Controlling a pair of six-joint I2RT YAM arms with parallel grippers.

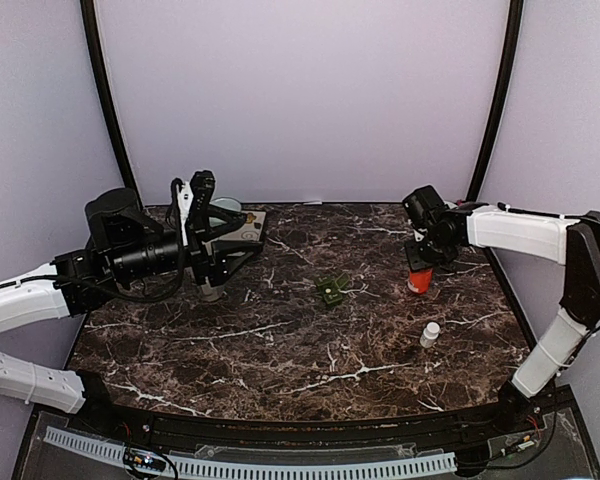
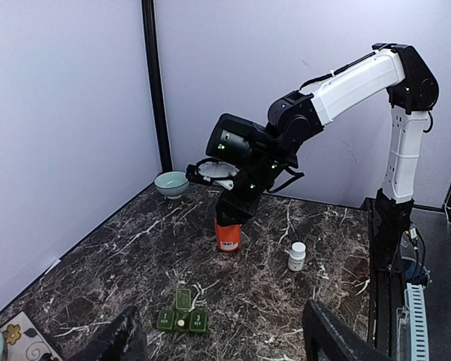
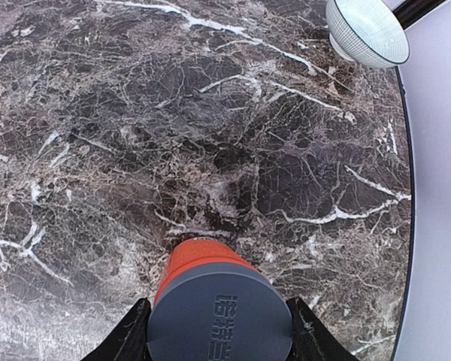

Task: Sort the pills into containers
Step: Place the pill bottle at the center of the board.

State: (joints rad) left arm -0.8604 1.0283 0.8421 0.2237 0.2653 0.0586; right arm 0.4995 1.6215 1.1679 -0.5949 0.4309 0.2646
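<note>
An orange pill bottle (image 1: 418, 282) with a grey cap is held just above the dark marble table at the right. My right gripper (image 1: 420, 262) is shut on its cap from above. In the right wrist view the bottle (image 3: 219, 316) sits between both fingers (image 3: 131, 337). It also shows in the left wrist view (image 2: 227, 235). A small white bottle (image 1: 430, 333) stands nearer, also in the left wrist view (image 2: 296, 256). A green pill organizer (image 1: 331, 290) lies mid-table with one lid open, also in the left wrist view (image 2: 182, 317). My left gripper (image 1: 192, 186) is open and empty, raised at the far left (image 2: 229, 342).
A pale bowl (image 3: 367, 30) sits in the back right corner, also in the left wrist view (image 2: 171, 183). A second bowl (image 1: 225, 205) rests on a pale patterned mat (image 1: 245, 228) at the back left, just behind my left gripper. Purple walls enclose the table.
</note>
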